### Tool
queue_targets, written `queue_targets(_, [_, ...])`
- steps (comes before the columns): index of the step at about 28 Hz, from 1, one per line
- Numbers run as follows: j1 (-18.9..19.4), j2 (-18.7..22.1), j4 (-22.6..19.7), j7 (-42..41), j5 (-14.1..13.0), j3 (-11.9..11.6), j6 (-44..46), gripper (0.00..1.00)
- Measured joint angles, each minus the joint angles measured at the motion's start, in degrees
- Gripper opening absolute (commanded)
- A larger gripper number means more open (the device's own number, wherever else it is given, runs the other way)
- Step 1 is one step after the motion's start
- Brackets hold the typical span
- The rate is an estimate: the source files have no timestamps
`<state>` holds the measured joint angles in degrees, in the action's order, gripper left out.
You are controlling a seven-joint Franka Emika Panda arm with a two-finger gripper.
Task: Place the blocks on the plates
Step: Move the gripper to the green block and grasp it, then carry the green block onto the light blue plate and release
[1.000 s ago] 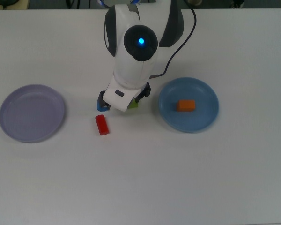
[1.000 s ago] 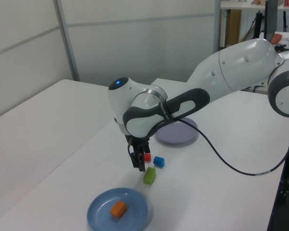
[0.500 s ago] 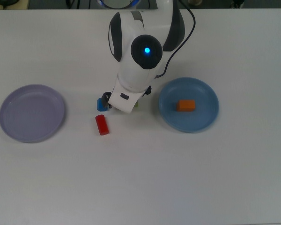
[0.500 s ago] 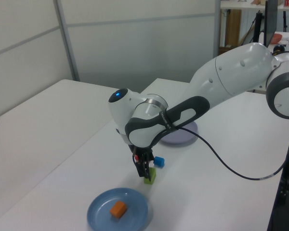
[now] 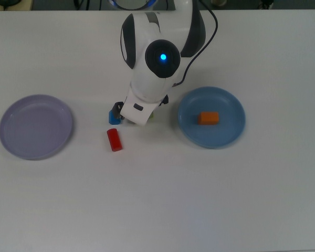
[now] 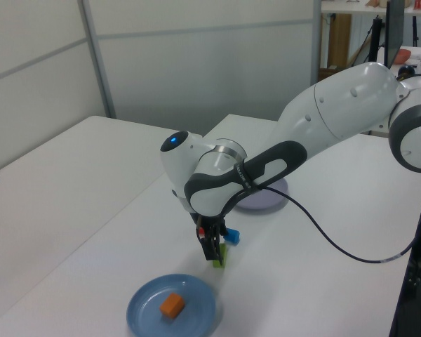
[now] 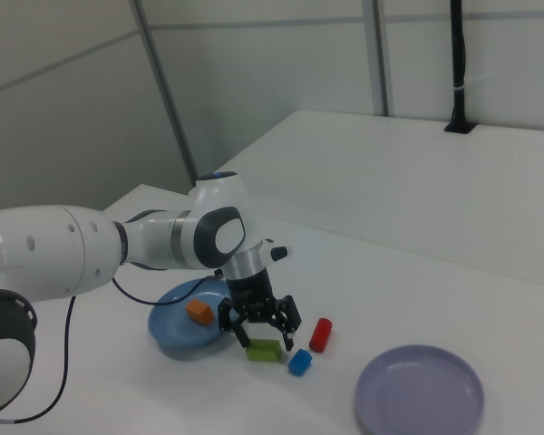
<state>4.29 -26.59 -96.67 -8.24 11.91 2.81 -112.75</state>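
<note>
One gripper point(image 7: 264, 338) spread wide astride green block point(image 7: 264, 351), blue block point(image 7: 299, 362) just beside, lavender plate point(image 7: 421, 391) well apart

Legible markings: none found.
I can read no text, label, brand, number or sign on my arm, the blocks, the plates or the table.

Arm bent low, gripper point(image 7: 265, 337) pointing down, fingers point(image 7: 242, 333) spread

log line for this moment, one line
gripper: open, fingers straddling green block on table | orange block: on blue plate | red block, blue block: on table | purple plate: no block
</note>
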Motion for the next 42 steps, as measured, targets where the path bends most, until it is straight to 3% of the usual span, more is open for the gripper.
queue_targets(15, [-0.8,2.1,-0.1,-0.6,-0.7,0.0,3.1,1.0])
queue_targets(26, [-0.2,0.4,-1.0,-0.7,-0.8,0.4,3.0,1.0])
queue_targets(28, [-0.1,0.0,-1.0,-0.7,-0.8,0.5,2.8,0.85])
queue_targets(29, [0.1,-0.2,-1.0,-0.7,-0.8,0.5,2.7,0.63])
queue_targets(30, [0.3,-0.3,-1.0,-0.7,-0.8,0.5,2.7,0.49])
queue_targets(33, [0.6,-0.4,-1.0,-0.7,-0.8,0.5,2.7,0.29])
queue_targets(35, [0.6,-0.4,-1.0,-0.7,-0.8,0.5,2.6,0.22])
queue_targets(42, [0.5,0.0,-0.8,-0.7,-0.8,0.5,2.6,0.21])
